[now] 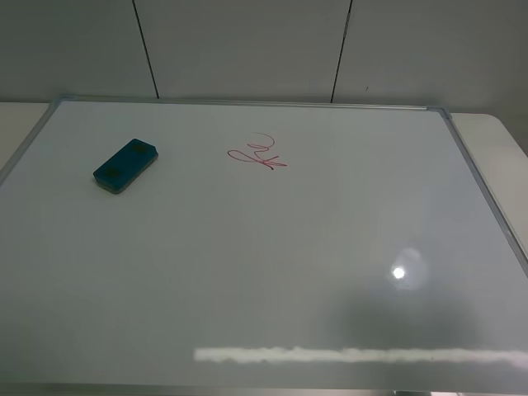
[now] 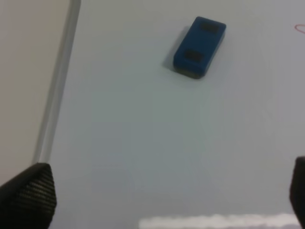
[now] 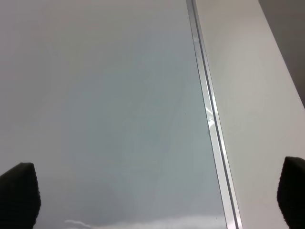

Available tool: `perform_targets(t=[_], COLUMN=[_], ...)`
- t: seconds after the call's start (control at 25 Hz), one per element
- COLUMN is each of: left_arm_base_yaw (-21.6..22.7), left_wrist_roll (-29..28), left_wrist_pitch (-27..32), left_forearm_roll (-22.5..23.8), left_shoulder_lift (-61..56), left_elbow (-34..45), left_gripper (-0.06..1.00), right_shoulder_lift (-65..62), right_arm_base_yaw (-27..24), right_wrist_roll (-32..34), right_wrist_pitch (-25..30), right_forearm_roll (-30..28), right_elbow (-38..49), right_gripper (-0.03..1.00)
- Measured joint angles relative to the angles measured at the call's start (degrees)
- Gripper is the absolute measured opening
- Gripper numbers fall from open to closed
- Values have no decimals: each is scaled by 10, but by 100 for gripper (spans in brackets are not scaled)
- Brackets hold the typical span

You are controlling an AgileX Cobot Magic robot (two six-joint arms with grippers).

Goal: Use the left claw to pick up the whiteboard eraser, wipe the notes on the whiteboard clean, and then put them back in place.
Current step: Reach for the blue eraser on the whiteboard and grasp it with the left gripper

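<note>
The teal whiteboard eraser (image 1: 125, 165) lies flat on the whiteboard (image 1: 272, 272) at the far left; it also shows in the left wrist view (image 2: 199, 46). The red notes (image 1: 258, 153) sit near the board's far middle, to the right of the eraser; only a sliver of them shows in the left wrist view (image 2: 300, 27). My left gripper (image 2: 162, 191) is open and empty, above the board, well short of the eraser. My right gripper (image 3: 157, 191) is open and empty over the board's right frame. Neither arm shows in the exterior high view.
The board's silver frame (image 1: 487, 177) runs along its right side, with the pale table (image 1: 503, 140) beyond it. The left frame (image 2: 57, 90) shows in the left wrist view, the right frame (image 3: 209, 119) in the right wrist view. A grey panelled wall (image 1: 247, 45) stands behind.
</note>
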Motion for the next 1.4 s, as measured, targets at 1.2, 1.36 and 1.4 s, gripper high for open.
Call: perform_targets(t=[1.2,1.36,1.4], left_arm_base_yaw=[-20,-47,-52], left_wrist_roll=[268,268,268], left_wrist_pitch=[-54,-111,-125], left_forearm_roll=[-23,-22,-23], left_shoulder_lift=[918,956,965], left_elbow=[-396,-396,-396], left_gripper=[99,99,99], right_shoulder_lift=[0,0,0], right_arm_base_yaw=[0,0,0], right_wrist_roll=[0,0,0], right_wrist_pitch=[0,0,0], right_forearm_roll=[0,0,0], right_elbow=[0,0,0], right_gripper=[99,99,99])
